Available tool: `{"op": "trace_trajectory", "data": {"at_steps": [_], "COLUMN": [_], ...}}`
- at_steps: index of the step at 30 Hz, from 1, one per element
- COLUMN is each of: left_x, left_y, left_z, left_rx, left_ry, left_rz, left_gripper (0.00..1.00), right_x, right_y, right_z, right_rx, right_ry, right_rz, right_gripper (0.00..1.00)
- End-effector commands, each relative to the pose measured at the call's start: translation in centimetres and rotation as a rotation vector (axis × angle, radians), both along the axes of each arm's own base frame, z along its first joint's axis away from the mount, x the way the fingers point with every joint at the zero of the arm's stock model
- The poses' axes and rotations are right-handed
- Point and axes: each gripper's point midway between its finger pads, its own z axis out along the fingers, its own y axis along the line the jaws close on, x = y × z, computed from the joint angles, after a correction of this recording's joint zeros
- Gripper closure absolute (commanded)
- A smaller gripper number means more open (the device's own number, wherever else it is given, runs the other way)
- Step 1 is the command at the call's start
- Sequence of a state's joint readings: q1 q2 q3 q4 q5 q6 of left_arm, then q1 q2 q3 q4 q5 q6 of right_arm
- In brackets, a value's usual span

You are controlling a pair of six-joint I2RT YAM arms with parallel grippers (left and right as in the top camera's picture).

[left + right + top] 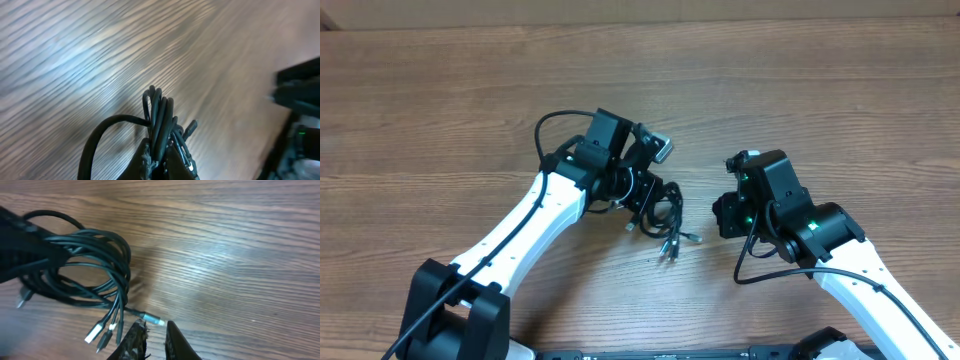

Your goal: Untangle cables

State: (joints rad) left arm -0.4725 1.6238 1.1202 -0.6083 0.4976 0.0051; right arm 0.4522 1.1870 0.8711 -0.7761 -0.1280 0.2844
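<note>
The cables [669,216] are a small tangle of thin black cords hanging from my left gripper [653,196], which is shut on the bundle a little above the table. In the left wrist view the looped cords [159,112] rise out of the pinched fingers [145,160]. In the right wrist view the coil [95,265] hangs at the left, with several plug ends dangling below it. One silver-tipped plug [152,319] reaches just in front of my right gripper [154,330]. Its jaws stand a narrow gap apart, with nothing clamped between them. My right gripper [720,222] sits to the right of the tangle.
The wooden table [840,90] stretches all around. Thicker black wires [548,128] [750,270] run along the left arm and loop beside the right arm. The left arm's body shows as a dark blur [22,240] at the left of the right wrist view.
</note>
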Motion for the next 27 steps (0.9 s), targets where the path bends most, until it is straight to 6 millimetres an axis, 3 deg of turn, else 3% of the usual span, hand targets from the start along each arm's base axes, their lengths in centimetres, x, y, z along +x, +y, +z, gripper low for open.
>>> {"op": "trace_trajectory", "data": {"at_steps": [1, 5, 9, 15, 18, 23, 27], "left_x": [1.4, 4.6, 6.7, 8.5, 9.1, 8.5, 6.8], "left_y": [1.7, 8.0, 13.4, 17.2, 16.8, 12.4, 8.3], "left_z": [-0.3, -1.2, 0.6, 4.5, 5.2, 3.4, 1.8], "left_rx": [0.124, 0.404, 0.639, 0.826, 0.833, 0.698, 0.530], "left_ry": [-0.058, -0.142, -0.319, -0.501, -0.534, -0.465, -0.355], "left_rz": [0.082, 0.442, 0.636, 0.776, 0.732, 0.514, 0.354], "left_gripper": [0.96, 0.96, 0.96, 0.96, 0.96, 0.96, 0.79], "right_x": [0.0, 0.0, 0.0, 0.2, 0.2, 0.2, 0.2], "right_y": [0.9, 0.9, 0.8, 0.6, 0.6, 0.6, 0.6], "right_z": [0.6, 0.6, 0.6, 0.6, 0.6, 0.6, 0.6], "right_rx": [0.042, 0.041, 0.037, 0.029, 0.027, 0.027, 0.027], "right_ry": [0.000, 0.000, -0.001, -0.005, -0.007, -0.006, -0.005], "right_rz": [0.021, 0.021, 0.019, 0.013, 0.011, 0.011, 0.010], "right_gripper": [0.88, 0.88, 0.88, 0.89, 0.90, 0.92, 0.93]}}
